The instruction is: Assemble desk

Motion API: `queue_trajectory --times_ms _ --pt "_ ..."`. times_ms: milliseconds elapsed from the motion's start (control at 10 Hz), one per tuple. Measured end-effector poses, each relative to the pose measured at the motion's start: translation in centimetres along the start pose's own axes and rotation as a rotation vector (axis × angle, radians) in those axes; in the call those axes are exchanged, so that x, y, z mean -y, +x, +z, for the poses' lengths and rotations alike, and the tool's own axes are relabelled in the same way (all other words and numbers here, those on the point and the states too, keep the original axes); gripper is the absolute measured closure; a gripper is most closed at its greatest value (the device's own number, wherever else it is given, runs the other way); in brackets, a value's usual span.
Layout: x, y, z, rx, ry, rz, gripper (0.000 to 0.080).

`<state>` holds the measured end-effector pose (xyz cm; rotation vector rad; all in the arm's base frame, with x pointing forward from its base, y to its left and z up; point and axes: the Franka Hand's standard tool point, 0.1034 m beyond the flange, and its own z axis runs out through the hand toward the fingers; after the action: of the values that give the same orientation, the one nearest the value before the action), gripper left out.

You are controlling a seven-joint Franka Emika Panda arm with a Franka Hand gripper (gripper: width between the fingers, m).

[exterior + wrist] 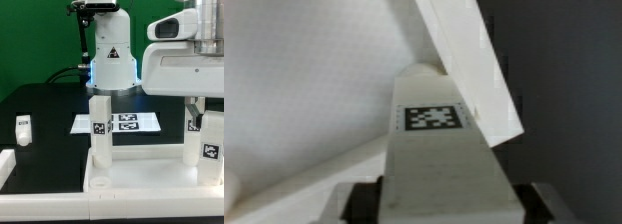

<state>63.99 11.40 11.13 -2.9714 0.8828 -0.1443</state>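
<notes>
The desk's white tabletop slab (pixel 140 180) lies flat at the front, and it also shows in the wrist view (pixel 304 90). A tagged leg (pixel 99 128) stands upright on it toward the exterior view's left. My gripper (pixel 198 106) reaches down at the slab's right end and is shut on an upright leg (pixel 210 142). In the wrist view that leg (pixel 438 150) fills the space between my fingers (pixel 363 200), with its tag facing the camera. Another tagged leg (pixel 192 124) stands just behind it. A loose leg (pixel 24 127) lies on the black table at the left.
The marker board (pixel 128 122) lies flat behind the slab, in front of the robot base (pixel 110 60). A white raised edge (pixel 6 165) sits at the front left corner. The arm's white body (pixel 180 60) hangs over the right side.
</notes>
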Motion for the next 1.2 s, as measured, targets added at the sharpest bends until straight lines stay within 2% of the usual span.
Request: queue_trajectory --times_ms 200,300,400,500,800,1000,1100,1200 --pt "-0.29 0.06 0.03 0.022 0.007 0.335 0.0513" --pt "-0.34 -0.08 -0.05 0.049 -0.019 0.424 0.0513" --pt "-0.26 0.31 0.09 0.064 0.009 0.578 0.0513" --pt "-0.58 0.30 0.08 0.078 0.024 0.637 0.0513" --pt "-0.41 0.16 0.10 0.083 0.018 0.827 0.0512" --pt "-0.36 0.27 0.13 0.122 0.032 1.110 0.0512" --pt "-0.14 0.29 0.18 0.141 0.051 1.289 0.0512" --pt "-0.28 0.63 0.12 0.141 0.058 1.372 0.0512"
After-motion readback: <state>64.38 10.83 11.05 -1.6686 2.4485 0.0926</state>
